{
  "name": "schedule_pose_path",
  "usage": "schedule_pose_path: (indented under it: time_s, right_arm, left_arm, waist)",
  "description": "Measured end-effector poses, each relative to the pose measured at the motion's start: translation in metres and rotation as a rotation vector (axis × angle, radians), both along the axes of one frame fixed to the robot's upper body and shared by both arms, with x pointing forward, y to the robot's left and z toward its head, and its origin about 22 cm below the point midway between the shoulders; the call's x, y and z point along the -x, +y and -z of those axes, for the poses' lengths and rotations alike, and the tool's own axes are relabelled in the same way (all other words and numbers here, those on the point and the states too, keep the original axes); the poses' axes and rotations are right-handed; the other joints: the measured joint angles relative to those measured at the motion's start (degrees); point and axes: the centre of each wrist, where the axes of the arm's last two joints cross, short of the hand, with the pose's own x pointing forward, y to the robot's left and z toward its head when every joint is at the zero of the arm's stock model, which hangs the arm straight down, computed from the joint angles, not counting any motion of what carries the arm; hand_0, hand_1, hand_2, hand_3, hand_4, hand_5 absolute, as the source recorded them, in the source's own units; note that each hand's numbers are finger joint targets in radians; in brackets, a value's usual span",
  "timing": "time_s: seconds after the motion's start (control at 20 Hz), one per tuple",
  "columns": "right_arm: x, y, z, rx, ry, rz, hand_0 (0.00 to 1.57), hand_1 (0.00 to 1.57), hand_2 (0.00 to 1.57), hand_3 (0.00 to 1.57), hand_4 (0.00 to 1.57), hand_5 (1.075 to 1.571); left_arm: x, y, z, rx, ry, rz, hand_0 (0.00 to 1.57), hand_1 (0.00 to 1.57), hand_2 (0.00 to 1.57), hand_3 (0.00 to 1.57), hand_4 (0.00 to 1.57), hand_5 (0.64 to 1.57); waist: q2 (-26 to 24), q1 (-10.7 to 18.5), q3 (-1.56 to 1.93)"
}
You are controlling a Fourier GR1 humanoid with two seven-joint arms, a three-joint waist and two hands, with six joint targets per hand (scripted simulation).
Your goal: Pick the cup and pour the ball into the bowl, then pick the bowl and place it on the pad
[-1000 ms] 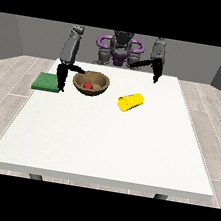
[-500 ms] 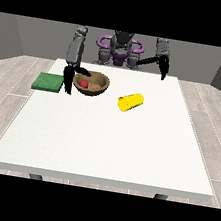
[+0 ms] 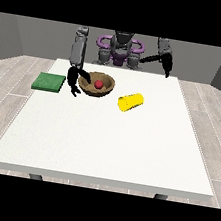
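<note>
The near half of the large white table (image 3: 106,147) lies bare in front of me, its near edge running across the bottom of the view with grey plank flooring showing to either side. Further in, right of centre, the yellow cylindrical cup (image 3: 130,101) lies tipped on its side, its open mouth turned toward the near left, apart from everything else. Just left of it and a little farther sits the round brown wooden bowl (image 3: 97,85), upright, with the small red ball (image 3: 99,84) resting inside it. My hand at the view's left (image 3: 75,81) is down at the bowl's left rim: one dark finger reaches over the rim onto the bowl's inner edge while another points down outside the wall toward the table, so the rim sits between them and I have the bowl pinched there. Left of that hand, near the table's left edge, the flat green square pad (image 3: 49,82) lies on the surface, separate from the bowl, with only my hand and forearm standing between the two. Nothing sits on the pad. Farther back, my hand at the view's right (image 3: 166,65) hangs raised above the far right part of the table, well apart from the cup, holding nothing; whether its fingers are curled or straight I cannot tell.
</note>
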Motion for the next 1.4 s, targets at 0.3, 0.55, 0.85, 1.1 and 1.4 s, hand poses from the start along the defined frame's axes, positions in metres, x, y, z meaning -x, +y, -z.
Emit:
schedule_pose_path:
  time_s: [0.3,0.55,0.85,1.1,1.4]
  right_arm:
    - [-0.008,0.003,-0.008,0.109,0.108,0.029,1.57,1.57,1.57,1.57,1.02,1.555]
    - [-0.019,0.008,-0.019,0.153,0.224,0.003,1.57,1.57,1.57,1.57,1.03,1.558]
    - [-0.035,0.011,-0.047,0.133,0.307,-0.043,1.57,1.57,1.57,1.57,1.07,1.552]
    - [-0.034,-0.037,-0.067,0.116,0.302,-0.015,1.57,1.57,1.57,1.57,1.06,1.559]
    - [-0.026,-0.090,-0.086,0.067,0.235,0.017,1.57,1.57,1.57,1.57,1.08,1.559]
  left_arm:
    - [-0.002,0.010,0.002,0.009,0.019,-0.017,0.00,0.00,0.00,0.00,0.00,1.570]
    - [-0.002,0.038,0.017,0.030,0.065,-0.072,0.00,0.00,0.00,0.00,0.00,1.570]
    - [0.008,0.070,0.049,0.036,0.125,-0.158,0.00,0.00,0.00,0.00,0.00,1.570]
    - [0.012,0.067,0.049,0.032,0.117,-0.160,0.00,0.00,0.00,0.00,0.00,1.569]
    - [0.011,0.058,0.044,0.034,0.057,-0.158,0.00,0.00,0.00,0.00,0.00,1.565]
  waist:
    - [-1.3,-0.4,0.09]
    - [-3.5,-3.2,0.84]
    - [-7.5,-7.3,1.08]
    - [-7.0,-7.1,1.14]
    - [-3.1,-7.5,1.18]
